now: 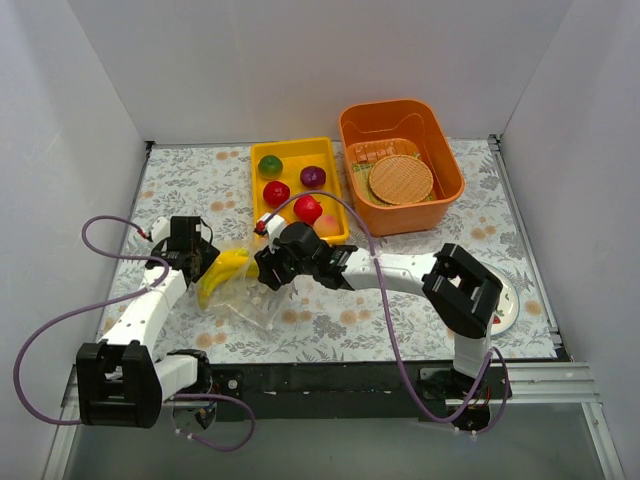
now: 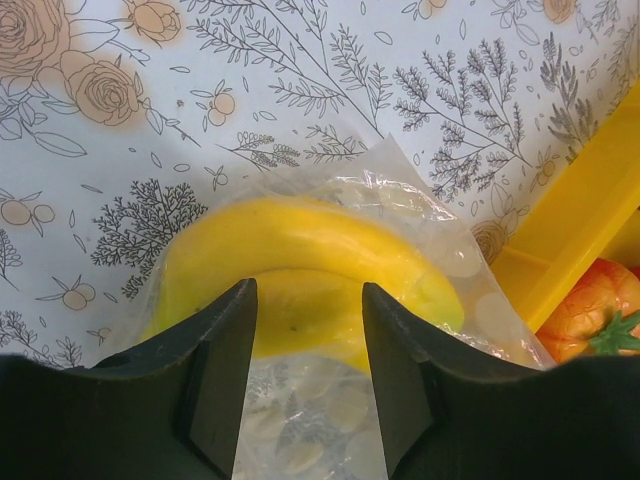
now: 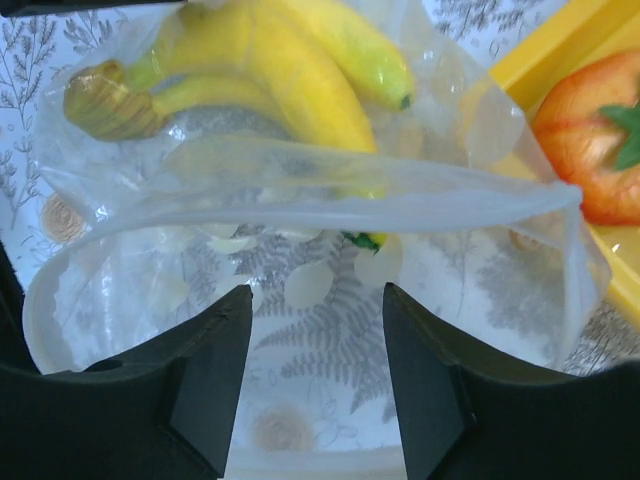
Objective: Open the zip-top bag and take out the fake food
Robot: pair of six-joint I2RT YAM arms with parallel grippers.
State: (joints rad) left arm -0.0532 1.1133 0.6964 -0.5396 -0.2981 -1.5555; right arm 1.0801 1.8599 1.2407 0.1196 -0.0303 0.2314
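Observation:
The clear zip-top bag (image 1: 248,298) lies on the floral cloth in front of the yellow tray, its mouth gaping toward my right gripper (image 3: 150,200). A yellow toy banana bunch (image 1: 222,274) sits at its far end (image 3: 270,60). My left gripper (image 1: 203,262) is open, its jaws straddling bag plastic just short of the bananas (image 2: 300,250). My right gripper (image 1: 272,268) is open and empty at the bag's mouth (image 3: 316,335). Green (image 1: 270,165), purple (image 1: 313,177) and red (image 1: 276,193) toy fruits lie in the yellow tray (image 1: 255,205). An orange-peach fruit (image 3: 590,140) lies nearest the bag.
An orange bin (image 1: 440,145) at the back right holds a round tan woven disc (image 1: 400,179). A white plate (image 1: 507,312) lies under the right arm's elbow. White walls enclose the table on three sides. The yellow tray's rim (image 2: 575,235) is close beside the bag.

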